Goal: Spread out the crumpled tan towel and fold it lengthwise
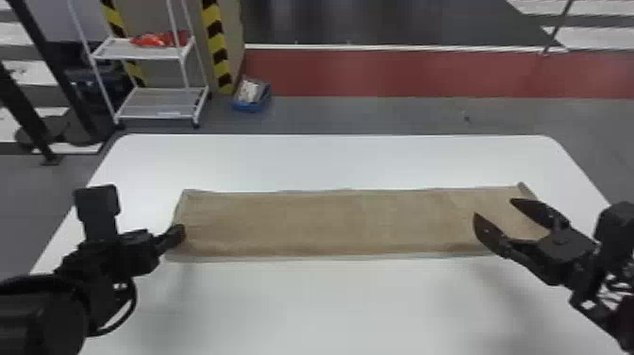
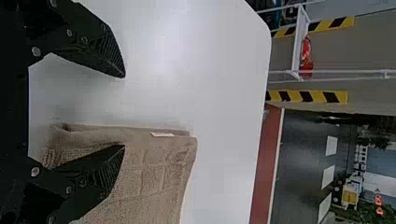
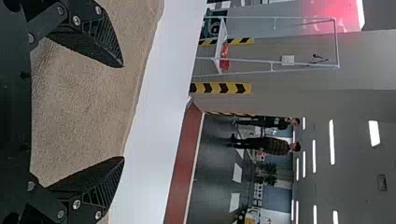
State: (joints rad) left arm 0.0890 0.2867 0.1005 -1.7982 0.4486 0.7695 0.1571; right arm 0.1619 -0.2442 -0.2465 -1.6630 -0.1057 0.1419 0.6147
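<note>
The tan towel lies as a long, mostly flat strip from left to right across the table. At its left end is my left gripper; in the left wrist view the left gripper stands open, one finger over the towel and the other over bare tabletop. Above the towel's right end my right gripper is open with nothing between its fingertips. In the right wrist view the right gripper has its fingers spread over the towel.
The white table extends in front of and behind the towel. Beyond it on the floor stand a white shelf rack at the left and a blue box.
</note>
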